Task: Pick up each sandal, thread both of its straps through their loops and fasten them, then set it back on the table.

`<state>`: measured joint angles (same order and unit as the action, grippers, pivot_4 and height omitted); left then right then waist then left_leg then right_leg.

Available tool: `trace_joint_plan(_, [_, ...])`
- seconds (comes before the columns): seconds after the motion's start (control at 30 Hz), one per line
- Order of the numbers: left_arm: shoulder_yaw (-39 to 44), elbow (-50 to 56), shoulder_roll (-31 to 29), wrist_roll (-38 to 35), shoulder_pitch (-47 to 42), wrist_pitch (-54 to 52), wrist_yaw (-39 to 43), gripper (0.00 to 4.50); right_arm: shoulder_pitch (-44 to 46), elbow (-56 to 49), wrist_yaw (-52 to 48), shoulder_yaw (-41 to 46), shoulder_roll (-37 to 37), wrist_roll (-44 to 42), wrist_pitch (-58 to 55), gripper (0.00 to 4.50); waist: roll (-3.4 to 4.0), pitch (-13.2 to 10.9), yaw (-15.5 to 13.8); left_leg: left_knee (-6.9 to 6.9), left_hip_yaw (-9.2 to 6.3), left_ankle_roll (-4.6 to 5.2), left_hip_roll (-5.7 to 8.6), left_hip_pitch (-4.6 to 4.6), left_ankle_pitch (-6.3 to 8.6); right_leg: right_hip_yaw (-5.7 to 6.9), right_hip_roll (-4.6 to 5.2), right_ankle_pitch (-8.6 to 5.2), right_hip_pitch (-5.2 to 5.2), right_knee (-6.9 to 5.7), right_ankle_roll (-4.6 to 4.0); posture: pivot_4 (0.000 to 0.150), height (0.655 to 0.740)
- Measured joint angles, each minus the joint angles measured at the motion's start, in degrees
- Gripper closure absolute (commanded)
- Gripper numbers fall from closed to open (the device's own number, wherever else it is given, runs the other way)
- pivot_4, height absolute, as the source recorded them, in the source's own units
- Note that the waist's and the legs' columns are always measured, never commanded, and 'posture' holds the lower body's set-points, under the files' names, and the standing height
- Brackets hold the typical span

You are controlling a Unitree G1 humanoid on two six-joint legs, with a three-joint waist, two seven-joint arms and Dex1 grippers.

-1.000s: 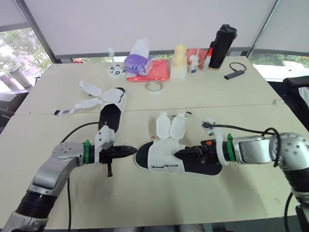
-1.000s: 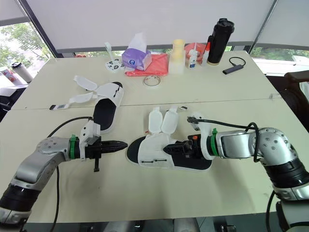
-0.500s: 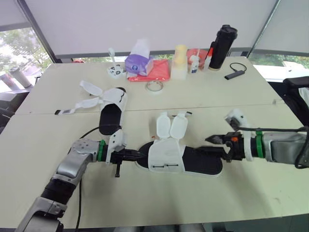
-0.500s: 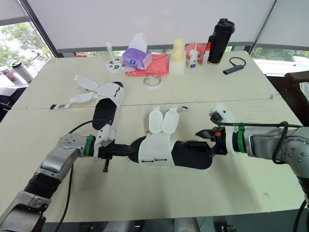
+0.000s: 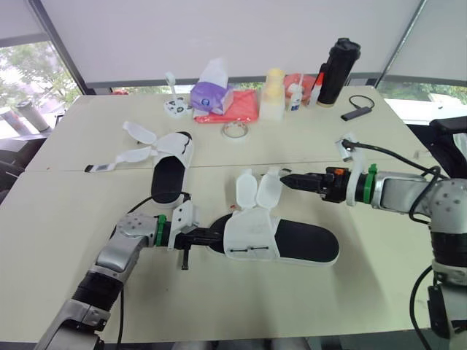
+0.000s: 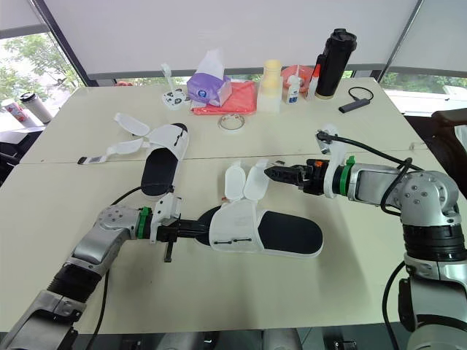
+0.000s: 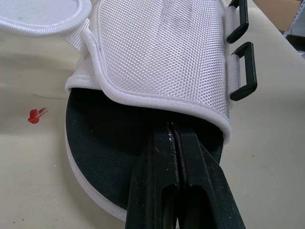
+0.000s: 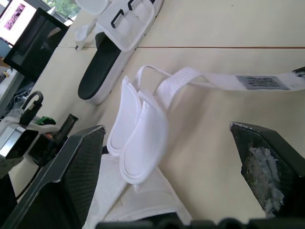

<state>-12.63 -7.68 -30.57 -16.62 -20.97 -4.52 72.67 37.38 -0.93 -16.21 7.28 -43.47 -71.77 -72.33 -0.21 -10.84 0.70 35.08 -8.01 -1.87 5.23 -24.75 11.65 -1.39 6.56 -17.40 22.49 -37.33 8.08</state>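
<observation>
The near sandal (image 5: 295, 243), white upper over a black footbed, lies flat at the table's middle. Its two white strap flaps (image 5: 257, 189) stand unfastened on the far side. My left gripper (image 5: 212, 238) is shut, its tips resting on the footbed at the toe, just under the upper's edge (image 7: 157, 107). My right gripper (image 5: 285, 179) is open and hovers beside the flaps (image 8: 143, 140) without touching them. The second sandal (image 5: 169, 165) lies farther back on the left with its straps (image 5: 139, 143) spread out.
Along the table's back edge stand a purple tissue box (image 5: 211, 93), a red cloth (image 5: 238, 109), a tape roll (image 5: 233, 130), a cream bottle (image 5: 272, 93), a black flask (image 5: 336, 62) and a small black device (image 5: 354, 111) with a cable.
My right gripper left the sandal's heel and swung back and left, up to the strap flaps. My left gripper slid right onto the sandal's toe.
</observation>
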Motion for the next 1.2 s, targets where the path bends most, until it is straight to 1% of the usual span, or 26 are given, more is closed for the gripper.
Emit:
trace_joint_plan(0.37, [0.09,1.91,0.11,0.13,0.82,-1.38,-1.76,4.5,0.82,1.38,0.03,-0.15,8.92,5.4,-1.07,0.03,0.0,0.0,0.07,0.07,-0.01,-0.01,0.01,0.01,-0.02,0.0,-0.03,0.07,0.01,-0.1,0.02,0.15,0.74])
trace_joint_plan(0.57, [0.21,2.94,0.04,-0.11,1.15,-2.54,-2.22,4.5,3.18,11.46,2.25,3.24,14.07,6.94,-1.35,0.03,0.01,0.01,0.09,0.07,-0.01,-0.04,0.01,0.02,-0.05,-0.01,-0.05,0.1,0.02,-0.15,-0.01,0.15,0.74])
trace_joint_plan(0.73, [0.21,3.82,0.15,-0.19,1.18,-3.41,-2.82,4.5,7.37,21.75,6.2,10.52,18.23,6.77,-2.7,0.03,0.01,0.01,0.28,0.06,0.0,-0.07,0.0,0.03,-0.07,-0.02,-0.06,0.12,0.08,-0.25,-0.03,0.15,0.74])
trace_joint_plan(0.93, [0.37,4.92,0.17,-0.27,1.94,-3.98,-3.34,4.5,12.07,26.37,9.61,15.63,20.85,6.83,-3.65,0.03,0.02,0.01,0.38,0.06,0.02,-0.09,0.0,0.07,-0.08,-0.02,-0.06,0.12,0.12,-0.4,-0.03,0.15,0.74])
trace_joint_plan(1.2, [0.41,6.29,0.12,-0.26,2.78,-4.65,-4.16,4.5,13.77,32.33,10.19,16.53,22.51,10.9,-2.65,0.03,0.02,0.01,0.47,0.06,0.07,-0.15,-0.01,0.19,-0.12,-0.04,-0.05,0.11,0.17,-0.67,-0.04,0.15,0.74])
